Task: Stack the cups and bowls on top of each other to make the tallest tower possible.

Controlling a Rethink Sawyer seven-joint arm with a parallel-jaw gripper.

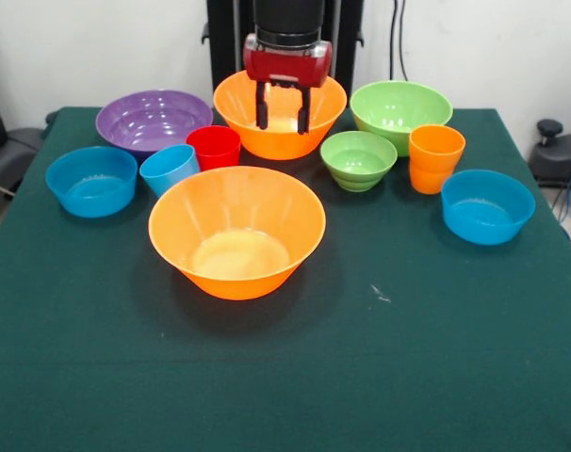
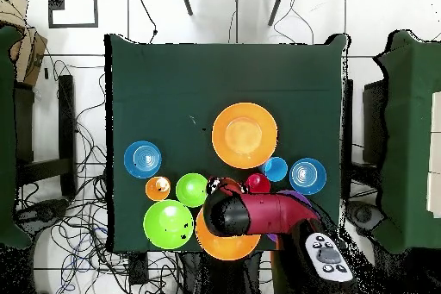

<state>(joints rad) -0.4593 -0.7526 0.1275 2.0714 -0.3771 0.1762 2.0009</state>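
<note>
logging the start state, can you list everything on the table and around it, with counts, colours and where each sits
large orange bowls: 2, orange; one at the table's middle, one at the far edge below the end effector
large purple bowl: 1, purple, far side, picture-left in the front view
large green bowl: 1, green, far side, picture-right
small green bowl: 1, green, in front of the large green one
small blue bowls: 2, blue; one at each side
cups: 3; red, light blue, orange
table: 1, dark green cloth
button panel: 1, light grey, on the robot's arm
end effector: 1, red and black, open, over the far orange bowl
</note>
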